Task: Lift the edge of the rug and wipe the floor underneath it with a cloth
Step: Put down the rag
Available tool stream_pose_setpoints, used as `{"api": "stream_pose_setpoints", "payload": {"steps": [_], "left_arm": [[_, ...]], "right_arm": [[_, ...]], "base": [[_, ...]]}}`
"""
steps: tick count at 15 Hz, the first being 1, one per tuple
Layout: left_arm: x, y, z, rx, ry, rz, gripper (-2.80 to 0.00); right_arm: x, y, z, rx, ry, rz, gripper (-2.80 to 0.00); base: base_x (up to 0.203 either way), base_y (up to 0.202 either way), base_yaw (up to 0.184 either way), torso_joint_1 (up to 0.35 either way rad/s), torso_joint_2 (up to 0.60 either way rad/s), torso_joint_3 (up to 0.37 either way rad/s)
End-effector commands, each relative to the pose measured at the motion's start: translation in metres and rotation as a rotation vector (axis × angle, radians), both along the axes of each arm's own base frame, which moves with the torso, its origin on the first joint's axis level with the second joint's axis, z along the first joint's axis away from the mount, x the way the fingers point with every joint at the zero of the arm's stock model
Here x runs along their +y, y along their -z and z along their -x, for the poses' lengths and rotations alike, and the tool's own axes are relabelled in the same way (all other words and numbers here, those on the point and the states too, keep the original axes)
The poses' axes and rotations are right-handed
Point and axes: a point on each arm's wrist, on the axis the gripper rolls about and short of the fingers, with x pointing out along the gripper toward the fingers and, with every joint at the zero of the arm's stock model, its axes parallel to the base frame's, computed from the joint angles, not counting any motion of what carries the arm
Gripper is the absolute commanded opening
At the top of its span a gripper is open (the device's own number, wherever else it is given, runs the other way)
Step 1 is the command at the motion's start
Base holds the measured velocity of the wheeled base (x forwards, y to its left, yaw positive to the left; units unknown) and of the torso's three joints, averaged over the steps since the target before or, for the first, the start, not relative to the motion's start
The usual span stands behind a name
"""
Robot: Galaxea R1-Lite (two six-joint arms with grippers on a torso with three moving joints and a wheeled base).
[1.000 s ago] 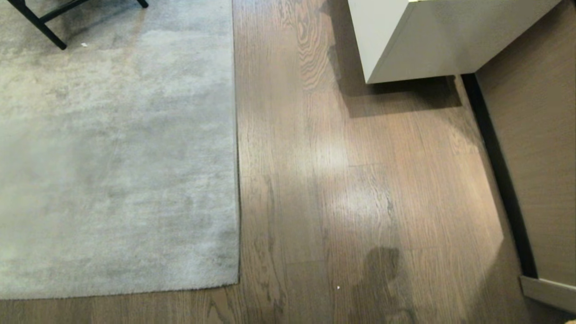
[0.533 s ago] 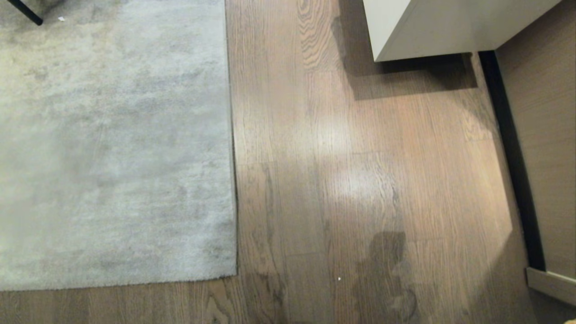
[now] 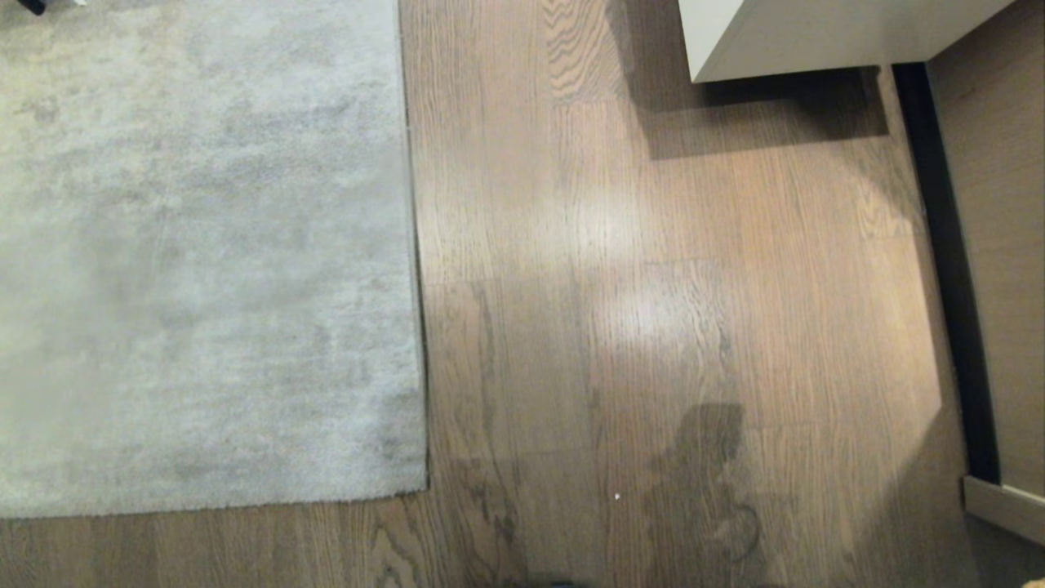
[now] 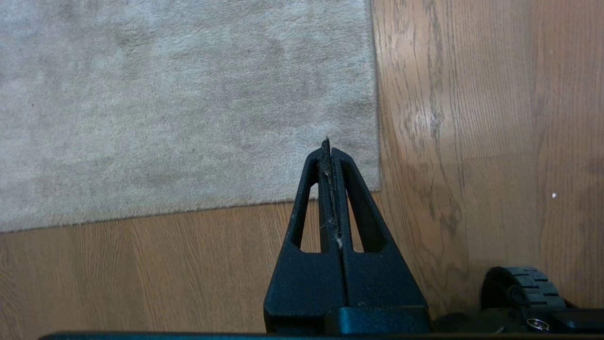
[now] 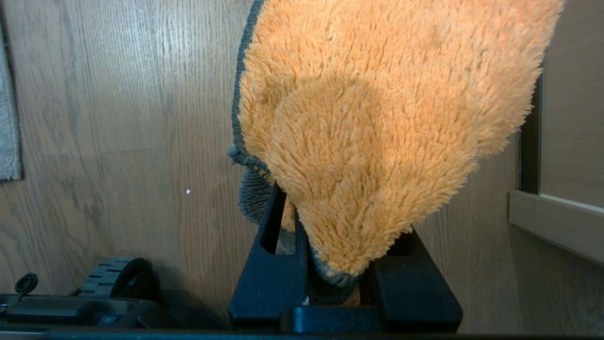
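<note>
The grey-beige rug [image 3: 204,245] lies flat at the left, and its rug edge [image 3: 415,269] runs straight down to a near corner [image 3: 424,488]. Brown wood-grain floor [image 3: 653,327] fills the middle and right. Neither arm shows in the head view. In the left wrist view my left gripper [image 4: 327,144] is shut and empty, held above the rug corner [image 4: 375,184]. In the right wrist view my right gripper [image 5: 332,208] is shut on the fluffy orange cloth [image 5: 377,94], whose dark grey trim [image 5: 238,85] and underside show; the cloth hides the fingertips.
A white cabinet [image 3: 816,33] stands at the back right, casting a shadow on the planks. A wall with a dark baseboard [image 3: 951,269] runs along the right. The robot's base wheel [image 4: 521,285] sits on the floor near the rug corner.
The whole head picture has shifted: rug, cabinet and planks slide toward the top as the camera tilts down. The black chair legs have almost left the top left. Nothing in the scene itself has moved.
</note>
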Motion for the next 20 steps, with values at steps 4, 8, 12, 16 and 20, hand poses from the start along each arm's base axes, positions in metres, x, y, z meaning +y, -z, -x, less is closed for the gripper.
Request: {"api": "stream_pose_setpoints", "payload": {"steps": [4,8,12,16,20], "left_arm": [[0.000,0.000,0.000,-0.001,0.000,0.000,-2.80],[0.000,0.000,0.000,0.001,0.000,0.000,-2.80],[0.000,0.000,0.000,-0.001,0.000,0.000,-2.80],[0.000,0.000,0.000,0.000,0.000,0.000,-2.80],[0.000,0.000,0.000,-0.001,0.000,0.000,-2.80]], "right_arm": [[0.000,0.001,0.000,0.007,-0.004,0.025,-2.80],[0.000,0.001,0.000,0.011,-0.003,0.100,-2.80],[0.000,0.001,0.000,0.010,-0.011,0.066,-2.80],[0.001,0.002,0.001,0.047,-0.040,0.101,-2.80],[0.001,-0.008,0.001,0.095,-0.064,0.101,-2.80]], "base": [[0.000,0.000,0.000,0.000,0.00,0.000],[0.000,0.000,0.000,0.000,0.00,0.000],[0.000,0.000,0.000,0.000,0.00,0.000],[0.000,0.000,0.000,0.000,0.00,0.000],[0.000,0.000,0.000,0.000,0.00,0.000]]}}
